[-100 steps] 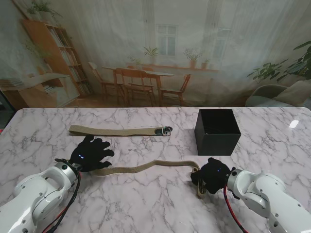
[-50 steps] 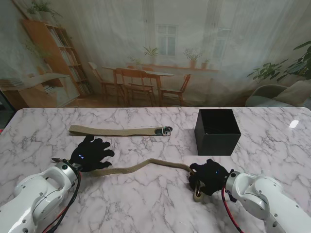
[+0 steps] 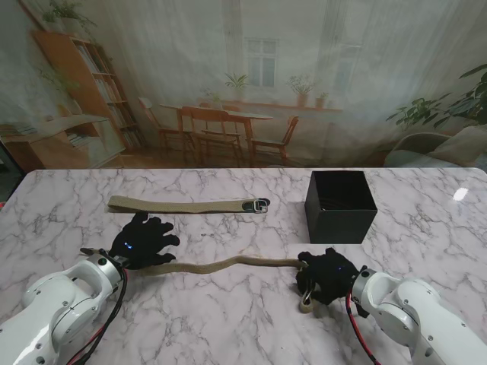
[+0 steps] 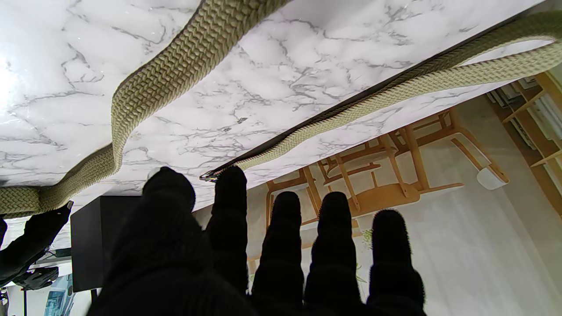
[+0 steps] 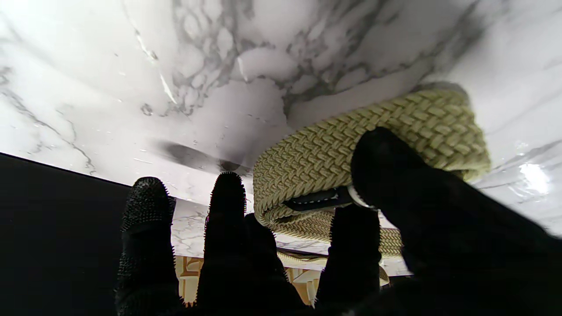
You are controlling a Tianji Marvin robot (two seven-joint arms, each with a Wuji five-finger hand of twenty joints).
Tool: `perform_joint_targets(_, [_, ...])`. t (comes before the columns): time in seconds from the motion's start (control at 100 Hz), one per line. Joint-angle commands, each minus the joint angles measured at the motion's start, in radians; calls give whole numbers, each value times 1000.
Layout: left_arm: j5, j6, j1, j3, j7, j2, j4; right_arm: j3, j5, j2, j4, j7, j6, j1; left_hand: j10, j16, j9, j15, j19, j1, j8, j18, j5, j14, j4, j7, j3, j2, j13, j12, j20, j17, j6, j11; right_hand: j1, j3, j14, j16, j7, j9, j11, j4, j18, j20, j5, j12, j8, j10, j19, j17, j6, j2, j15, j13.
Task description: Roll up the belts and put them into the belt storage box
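A tan woven belt stretches across the table between my two hands. My right hand is shut on its buckle end, where the belt curls into a first loop under my thumb. My left hand hovers with fingers spread above the belt's other end, holding nothing. A second tan belt lies straight farther from me, its buckle pointing right. The black belt storage box stands open at the right, just beyond my right hand. In the left wrist view both belts run over the marble.
The white marble table spreads under everything. A printed backdrop of a room hangs behind the table's far edge. Bare marble lies between the near belt and me.
My right hand has shifted left with the buckle end, and the belt between the hands has straightened. My left hand has stayed in place.
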Motion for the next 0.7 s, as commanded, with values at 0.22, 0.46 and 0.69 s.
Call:
perform_joint_targets(0.22, [-3, 1, -2, 5, -18, -1, 1, -23, -11, -4, 49, -74, 8, 8, 20, -1, 22, -7, -34, 10, 9, 41, 30, 17, -8, 0, -5, 37, 5, 2, 3, -17, 18, -13, 25, -56, -42, -16, 291, 409, 226, -51, 35, -27, 31, 96, 0, -240, 5, 4, 123, 87, 9, 51])
perform_joint_targets(0.46, [-3, 1, -2, 6, -18, -1, 2, -37, -33, -8, 90, -200, -8, 19, 19, -1, 22, -7, -35, 9, 9, 41, 30, 17, -8, 0, -6, 37, 5, 2, 3, -18, 17, -13, 67, -82, -97, 40, 246, 683, 358, -60, -10, -31, -37, 224, 38, -272, 54, 65, 43, 95, 89, 188])
perform_joint_targets(0.69, [-4, 0, -4, 8, -20, -1, 3, -62, -107, 1, 142, -346, -34, 47, 19, -1, 26, -6, -35, 9, 8, 40, 28, 17, -8, -2, -5, 38, 6, 3, 4, -17, 20, -11, 13, -6, -253, 41, -208, 981, 313, -12, -230, -69, -115, 210, 12, -380, 79, 54, 100, 117, 79, 306])
